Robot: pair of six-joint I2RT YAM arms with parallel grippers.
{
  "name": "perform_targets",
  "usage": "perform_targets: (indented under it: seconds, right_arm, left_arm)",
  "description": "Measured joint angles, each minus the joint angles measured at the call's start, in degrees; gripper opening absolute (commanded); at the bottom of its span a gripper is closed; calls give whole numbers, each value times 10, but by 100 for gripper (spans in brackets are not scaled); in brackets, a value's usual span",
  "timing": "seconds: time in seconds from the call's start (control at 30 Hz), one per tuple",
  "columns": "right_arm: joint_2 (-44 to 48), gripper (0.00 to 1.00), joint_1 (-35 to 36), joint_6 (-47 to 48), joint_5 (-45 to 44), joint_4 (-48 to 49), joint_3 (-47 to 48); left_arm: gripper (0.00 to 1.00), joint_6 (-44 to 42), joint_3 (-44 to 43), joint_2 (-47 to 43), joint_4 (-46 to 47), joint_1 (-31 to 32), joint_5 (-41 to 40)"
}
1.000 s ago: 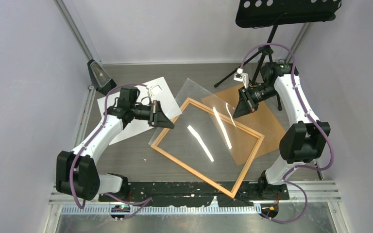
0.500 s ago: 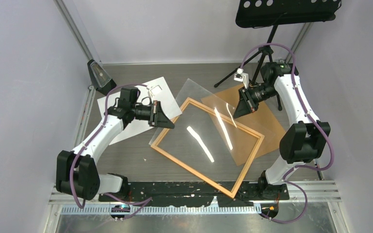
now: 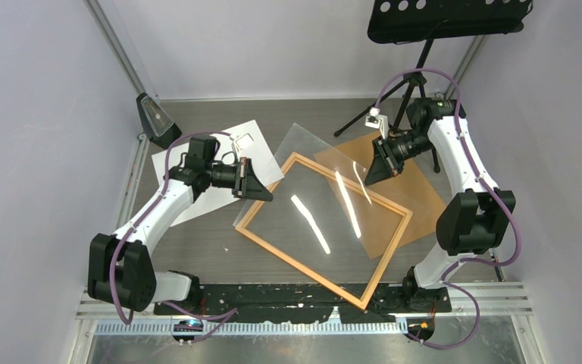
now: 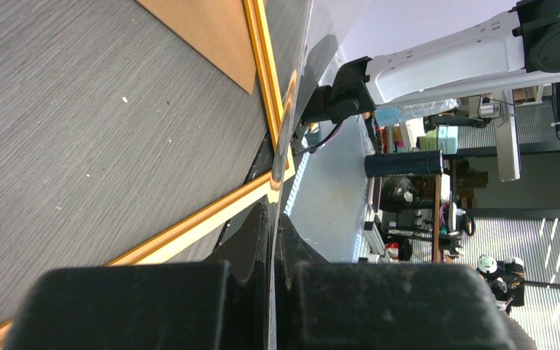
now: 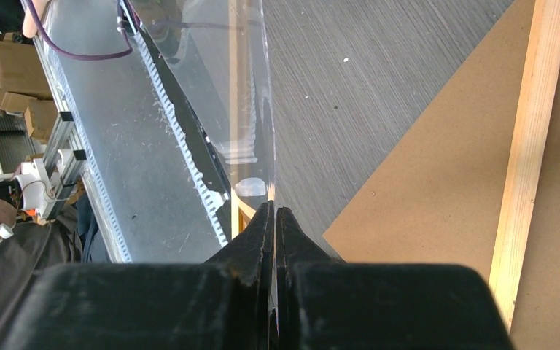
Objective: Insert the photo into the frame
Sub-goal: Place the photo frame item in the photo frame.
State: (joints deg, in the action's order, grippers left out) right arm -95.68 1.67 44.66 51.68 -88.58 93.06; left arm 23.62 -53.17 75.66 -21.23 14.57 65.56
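Nearest the arm bases, low in the top view, the frame (image 3: 300, 267) lies flat on the table (image 3: 220, 250) as a tilted orange rectangle. Its opening shows bare table on the left and brown board on the right. Nothing printed lies inside it.

Just above the frame's left corner, the left gripper (image 3: 260, 191) is pinched tight on one edge of the clear sheet (image 3: 314, 189). Its wrist view shows the sheet edge-on between the closed fingers (image 4: 248, 240). Toward the upper right of the frame, the right gripper (image 3: 367, 180) is clamped the same way on the adjacent edge, and its own camera shows the same thin edge running out from between the fingertips. The sheet spans between the two arms over the frame, with streaks of glare across it. Whether it touches the frame anywhere cannot be told.

Beyond the left gripper, in the upper left of the top view, the photo (image 3: 260, 150) lies white side up on the table. It is outside the frame and partly under the left arm. To the right, the backing board (image 3: 417, 193) lies flat, with the frame's right corner resting over it. A music stand (image 3: 447, 19) is at the far edge.

The task looks to be at an early stage. Both arms are occupied with the sheet, and the photo has not yet been picked up or laid in the opening. Placing the photo and backing it with the board appear to remain.
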Motion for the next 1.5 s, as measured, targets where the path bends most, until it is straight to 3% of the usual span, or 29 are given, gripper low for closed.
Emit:
perform_targets:
  seconds: [1.5]
  right_arm:
    - [-33, 6, -2, 6, -13, 26, -47]
  left_arm:
    - [0, -21, 20, 0, 5, 6, -37]
